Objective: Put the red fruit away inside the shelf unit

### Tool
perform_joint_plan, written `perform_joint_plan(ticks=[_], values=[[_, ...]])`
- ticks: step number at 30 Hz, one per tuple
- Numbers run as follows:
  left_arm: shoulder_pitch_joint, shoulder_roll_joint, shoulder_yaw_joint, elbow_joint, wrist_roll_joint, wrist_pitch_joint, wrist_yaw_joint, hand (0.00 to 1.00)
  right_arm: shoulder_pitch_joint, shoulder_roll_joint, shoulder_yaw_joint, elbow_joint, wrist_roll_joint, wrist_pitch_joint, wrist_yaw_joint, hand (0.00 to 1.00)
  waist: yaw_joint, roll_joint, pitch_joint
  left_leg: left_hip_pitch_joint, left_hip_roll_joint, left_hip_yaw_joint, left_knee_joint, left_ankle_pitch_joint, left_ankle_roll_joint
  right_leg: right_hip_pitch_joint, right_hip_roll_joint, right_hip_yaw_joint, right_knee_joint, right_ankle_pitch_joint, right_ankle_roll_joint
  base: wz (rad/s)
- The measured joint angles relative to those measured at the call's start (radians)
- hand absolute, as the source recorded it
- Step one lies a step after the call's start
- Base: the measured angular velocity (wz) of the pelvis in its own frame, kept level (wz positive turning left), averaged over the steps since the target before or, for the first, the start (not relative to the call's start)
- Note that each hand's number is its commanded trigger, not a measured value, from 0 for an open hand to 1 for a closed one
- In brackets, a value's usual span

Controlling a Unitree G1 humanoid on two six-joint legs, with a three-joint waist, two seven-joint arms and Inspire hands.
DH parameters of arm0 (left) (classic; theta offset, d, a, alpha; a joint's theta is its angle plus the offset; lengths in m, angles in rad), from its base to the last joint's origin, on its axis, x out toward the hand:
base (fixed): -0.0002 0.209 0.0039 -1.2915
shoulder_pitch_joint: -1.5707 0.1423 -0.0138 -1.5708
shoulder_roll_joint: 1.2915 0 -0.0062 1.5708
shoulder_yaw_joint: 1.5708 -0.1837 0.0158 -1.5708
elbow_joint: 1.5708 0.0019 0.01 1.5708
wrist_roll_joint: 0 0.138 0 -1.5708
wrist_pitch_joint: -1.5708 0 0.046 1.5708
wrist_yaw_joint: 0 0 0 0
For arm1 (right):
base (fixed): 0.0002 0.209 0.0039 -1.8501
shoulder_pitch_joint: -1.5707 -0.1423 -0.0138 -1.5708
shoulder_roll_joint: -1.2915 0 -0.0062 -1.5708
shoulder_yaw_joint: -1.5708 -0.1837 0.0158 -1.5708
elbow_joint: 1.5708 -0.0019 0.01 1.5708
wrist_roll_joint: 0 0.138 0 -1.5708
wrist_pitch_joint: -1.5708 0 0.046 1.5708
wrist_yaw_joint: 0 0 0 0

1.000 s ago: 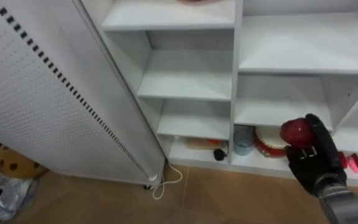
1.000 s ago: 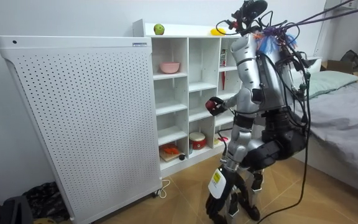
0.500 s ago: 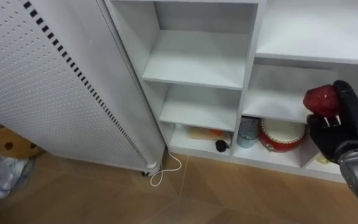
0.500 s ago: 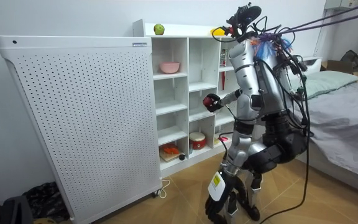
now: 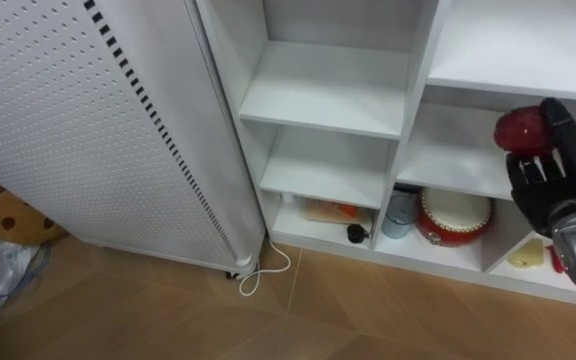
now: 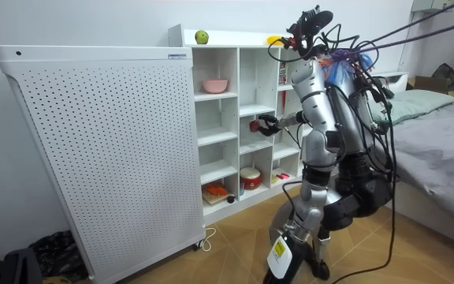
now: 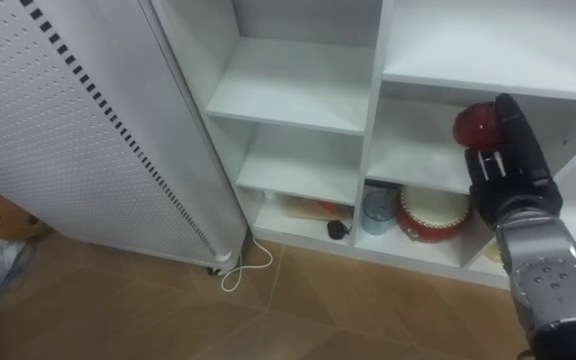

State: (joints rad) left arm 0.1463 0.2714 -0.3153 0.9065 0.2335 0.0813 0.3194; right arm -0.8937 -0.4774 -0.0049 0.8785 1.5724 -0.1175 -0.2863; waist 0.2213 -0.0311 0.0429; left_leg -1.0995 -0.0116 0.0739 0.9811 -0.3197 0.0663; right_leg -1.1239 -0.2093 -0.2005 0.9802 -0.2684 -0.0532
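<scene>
Right hand [image 5: 540,188] comes in from the right with its fingers curled round a red fruit [image 5: 520,130], which sits at the top of the grasp against the fingertips. The fruit is held up in front of the white closet [image 5: 336,92], at the mouth of the compartment just above the red-and-white pot [image 5: 455,216]. It is off the shelf board, and I cannot tell whether it is past the front edge.

The eye views give the bottom row. An orange item lies on a flat board [image 5: 328,211], with a small black object [image 5: 353,233] and a bluish cup [image 5: 398,211] beside the pot. A white cable [image 5: 265,276] loops on the wood floor, and a perforated white panel [image 5: 78,120] stands left of the closet.

The room view adds the closet top, with 1 green fruit [image 6: 202,36] and a yellow item [image 6: 276,39], plus a pink bowl [image 6: 215,85] on an upper shelf. There the robot stands facing the closet, its arm stretched toward the middle column, with a bed [image 6: 440,134] behind it.
</scene>
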Motion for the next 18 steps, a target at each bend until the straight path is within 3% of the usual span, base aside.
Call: perform_joint_plan(ticks=[9,18], values=[[0.011,0.013,0.000,-0.001,0.005,-0.003,0.003,0.00,-0.003,-0.003,-0.018,-0.001,0.001,-0.036,-0.022,0.00,0.003,0.000,-0.0002,-0.006,0.005,0.001,0.030,-0.015,-0.001,-0.007,-0.001,0.005,0.030,-0.011,-0.006,0.00],[0.012,0.017,0.000,0.000,0.005,-0.003,0.005,0.00,-0.003,-0.004,-0.018,-0.001,0.001,-0.036,-0.029,0.00,0.003,0.000,-0.0003,-0.005,0.005,0.002,0.032,-0.015,-0.002,-0.006,0.000,0.003,0.030,-0.010,-0.006,0.00]])
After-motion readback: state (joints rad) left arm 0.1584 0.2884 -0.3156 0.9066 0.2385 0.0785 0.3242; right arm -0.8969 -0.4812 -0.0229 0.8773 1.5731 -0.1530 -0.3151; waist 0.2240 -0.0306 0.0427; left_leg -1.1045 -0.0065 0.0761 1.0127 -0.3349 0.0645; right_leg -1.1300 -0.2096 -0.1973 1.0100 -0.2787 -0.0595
